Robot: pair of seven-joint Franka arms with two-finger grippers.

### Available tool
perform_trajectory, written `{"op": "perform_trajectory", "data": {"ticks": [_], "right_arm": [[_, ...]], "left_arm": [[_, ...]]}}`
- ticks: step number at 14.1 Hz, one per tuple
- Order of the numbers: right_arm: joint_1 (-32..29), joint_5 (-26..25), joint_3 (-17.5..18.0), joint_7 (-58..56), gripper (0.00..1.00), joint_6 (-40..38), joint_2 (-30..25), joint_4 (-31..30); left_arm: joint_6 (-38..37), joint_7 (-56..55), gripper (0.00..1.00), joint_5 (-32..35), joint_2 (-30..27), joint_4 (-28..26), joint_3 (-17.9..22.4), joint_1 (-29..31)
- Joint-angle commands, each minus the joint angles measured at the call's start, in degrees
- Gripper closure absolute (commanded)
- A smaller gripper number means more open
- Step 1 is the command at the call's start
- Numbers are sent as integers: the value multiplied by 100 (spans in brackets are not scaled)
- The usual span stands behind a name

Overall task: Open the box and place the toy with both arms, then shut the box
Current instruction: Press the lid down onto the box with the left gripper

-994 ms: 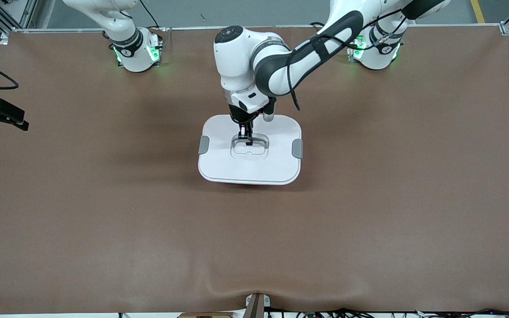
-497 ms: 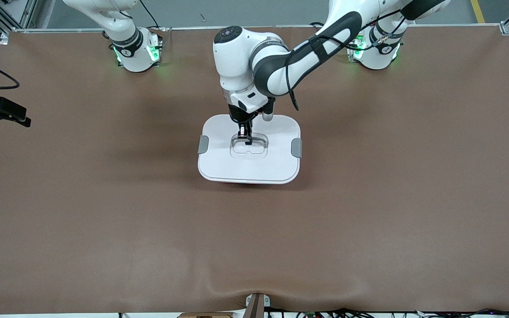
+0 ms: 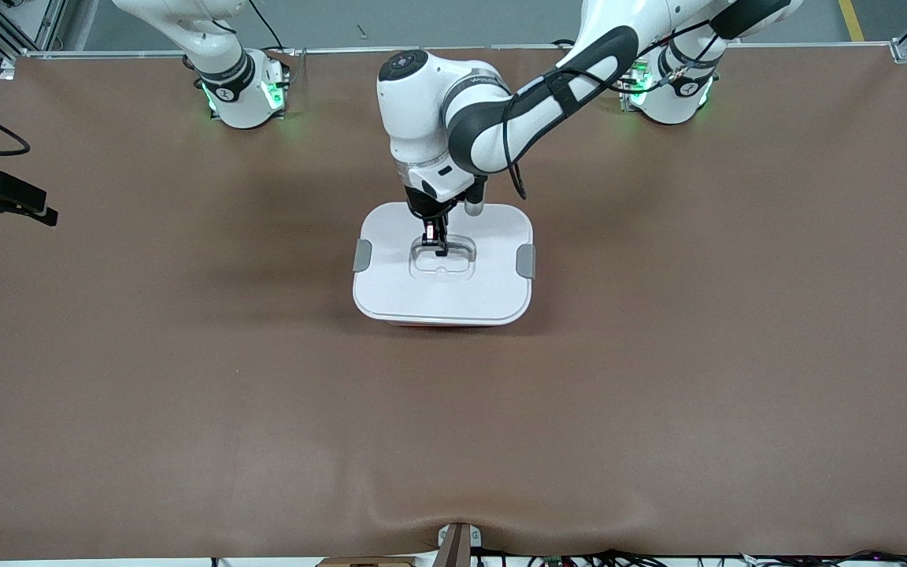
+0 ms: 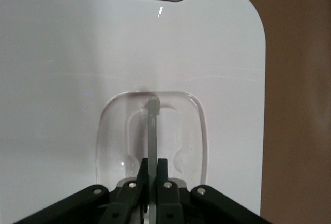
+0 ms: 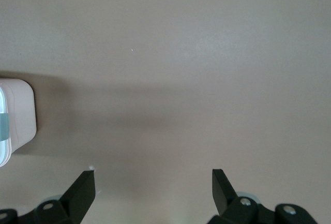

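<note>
The box (image 3: 453, 295) stands mid-table with its white lid on and a grey clip (image 3: 362, 256) at each end. A strip of the pink tub (image 3: 431, 324) shows under the lid's near edge. My left gripper (image 3: 435, 246) is shut on the thin handle (image 4: 152, 125) in the lid's recess, as the left wrist view (image 4: 152, 164) shows. My right gripper (image 3: 42, 211) is open and empty over bare table at the right arm's end; the right wrist view (image 5: 153, 182) shows a corner of the box (image 5: 15, 115). The toy is not in view.
The brown table (image 3: 658, 394) carries nothing but the box. The arm bases stand along its edge farthest from the front camera. A small mount (image 3: 457, 543) sits at the nearest edge.
The left gripper and the lid it holds have sunk slightly and shifted a little toward the bases. The right gripper has drifted slightly toward the bases' side.
</note>
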Motion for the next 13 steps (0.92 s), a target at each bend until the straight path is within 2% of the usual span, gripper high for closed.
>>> {"op": "perform_trajectory", "data": {"ticks": [1, 8, 12, 13], "right_arm": [[-72, 76, 32, -81, 0, -21, -42, -19], [51, 24, 75, -72, 0, -12, -68, 8], [69, -152, 75, -73, 0, -30, -59, -1], [69, -152, 84, -64, 0, -39, -59, -1]], "left_arm": [[-30, -2366, 100, 272, -50, -301, -10, -119], [-39, -2454, 100, 272, -165, -697, -10, -67], [-109, -2358, 100, 272, -156, -706, -10, -5], [-118, -2314, 91, 272, -165, -698, -10, 13]]}}
